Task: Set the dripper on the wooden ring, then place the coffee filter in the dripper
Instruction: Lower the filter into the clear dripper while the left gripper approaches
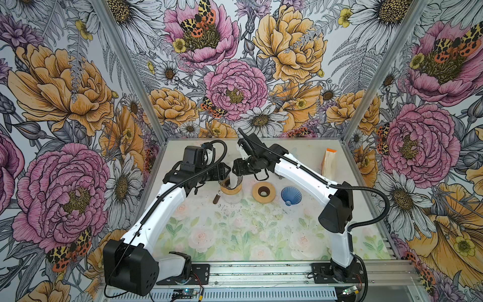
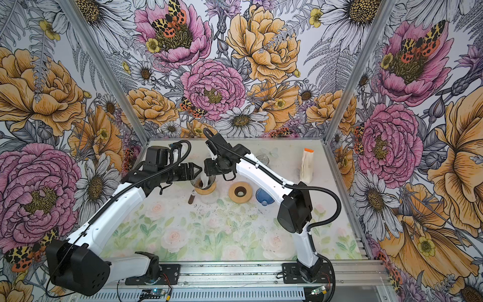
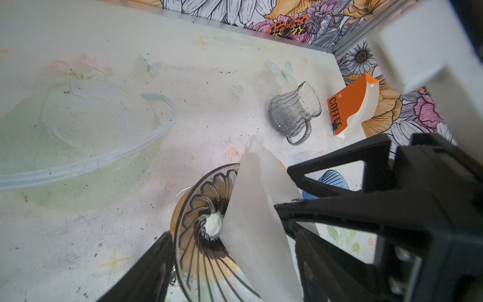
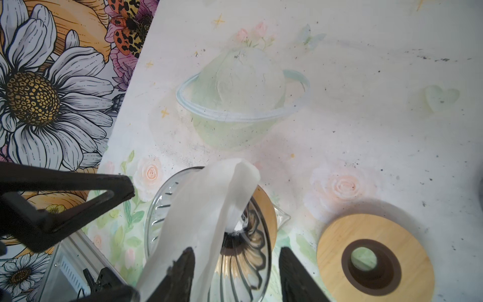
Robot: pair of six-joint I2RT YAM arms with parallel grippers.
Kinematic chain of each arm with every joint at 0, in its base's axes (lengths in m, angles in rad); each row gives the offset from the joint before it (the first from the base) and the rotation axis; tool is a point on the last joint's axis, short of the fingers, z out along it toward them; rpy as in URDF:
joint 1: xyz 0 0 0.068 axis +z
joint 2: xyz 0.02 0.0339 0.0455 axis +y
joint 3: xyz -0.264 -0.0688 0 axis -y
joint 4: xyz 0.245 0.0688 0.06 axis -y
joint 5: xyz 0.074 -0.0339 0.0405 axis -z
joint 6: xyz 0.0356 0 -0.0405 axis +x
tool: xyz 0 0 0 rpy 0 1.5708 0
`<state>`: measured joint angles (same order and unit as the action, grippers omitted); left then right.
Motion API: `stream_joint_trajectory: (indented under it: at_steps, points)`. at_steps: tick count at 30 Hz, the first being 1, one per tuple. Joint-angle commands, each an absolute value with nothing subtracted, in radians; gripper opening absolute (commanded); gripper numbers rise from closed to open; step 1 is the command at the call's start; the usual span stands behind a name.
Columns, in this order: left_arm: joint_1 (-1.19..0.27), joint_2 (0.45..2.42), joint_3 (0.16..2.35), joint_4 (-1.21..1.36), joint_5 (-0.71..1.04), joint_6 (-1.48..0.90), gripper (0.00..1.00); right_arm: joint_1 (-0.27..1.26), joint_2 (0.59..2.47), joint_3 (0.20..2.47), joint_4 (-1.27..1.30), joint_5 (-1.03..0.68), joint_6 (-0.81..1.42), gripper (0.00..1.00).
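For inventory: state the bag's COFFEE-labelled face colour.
Orange, black lettering, on the cream paper bag; left wrist view best.

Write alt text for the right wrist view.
A paper coffee filter stands half folded in a clear glass dripper, leaning on its rim. The right gripper hangs open over it; a wooden ring with a dark hole lies nearby.

Filter [image 3: 256, 222] — cut off; dripper [image 3: 198, 209] partly hidden.
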<state>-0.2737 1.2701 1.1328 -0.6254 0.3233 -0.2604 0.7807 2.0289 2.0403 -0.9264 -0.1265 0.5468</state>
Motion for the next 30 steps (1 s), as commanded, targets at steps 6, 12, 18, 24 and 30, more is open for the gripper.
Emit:
stream_joint_trajectory:
  at_steps: [6, 12, 18, 24, 30]
  points:
    - [-0.306, 1.282, 1.171, -0.624, 0.328, -0.27, 0.76, 0.788, 1.995, 2.029, -0.85, -0.18, 0.554, 0.58]
    - [-0.296, 1.282, 1.159, -0.625, 0.282, -0.264, 0.73, 0.787, 1.994, 2.029, -0.844, -0.176, 0.554, 0.6]
    - [-0.29, 1.29, 1.155, -0.624, 0.291, -0.258, 0.69, 0.785, 1.958, 2.007, -0.844, -0.11, 0.55, 0.61]
    - [-0.293, 1.302, 1.169, -0.625, 0.296, -0.255, 0.68, 0.782, 1.937, 1.999, -0.841, -0.065, 0.539, 0.61]
    - [-0.297, 1.326, 1.176, -0.623, 0.295, -0.254, 0.67, 0.777, 1.918, 1.979, -0.837, -0.029, 0.534, 0.62]
